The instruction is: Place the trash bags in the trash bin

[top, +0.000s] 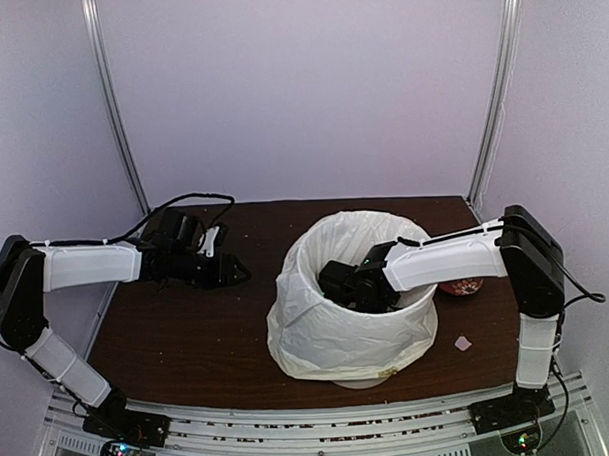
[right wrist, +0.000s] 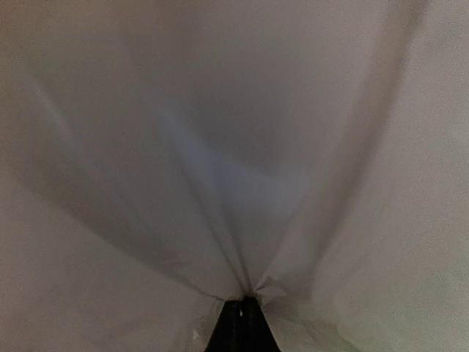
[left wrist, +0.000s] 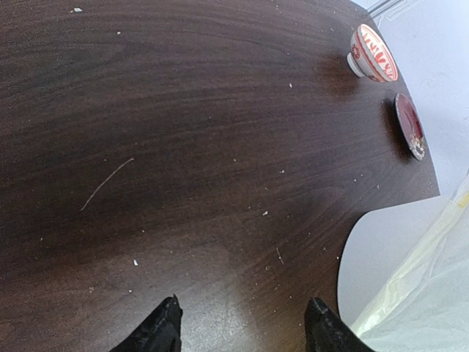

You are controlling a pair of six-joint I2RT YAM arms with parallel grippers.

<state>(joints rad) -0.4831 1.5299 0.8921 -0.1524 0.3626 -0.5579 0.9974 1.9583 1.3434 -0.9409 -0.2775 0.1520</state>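
R gripper (right wrist: 243, 302) clamped on thin crinkly bag (right wrist: 220, 147); L gripper (left wrist: 243, 302) apart above wood-grain table (left wrist: 183, 147).

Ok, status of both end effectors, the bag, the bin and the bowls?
left end effector: open, empty, over the bare table.
right end effector: shut on trash bag film, down inside the bin.
trash bag: draped over the bin, mouth open.
trash bin: upright, almost wholly covered by the bag.
patterned bowl, second bowl: on the table, apart from the bag.
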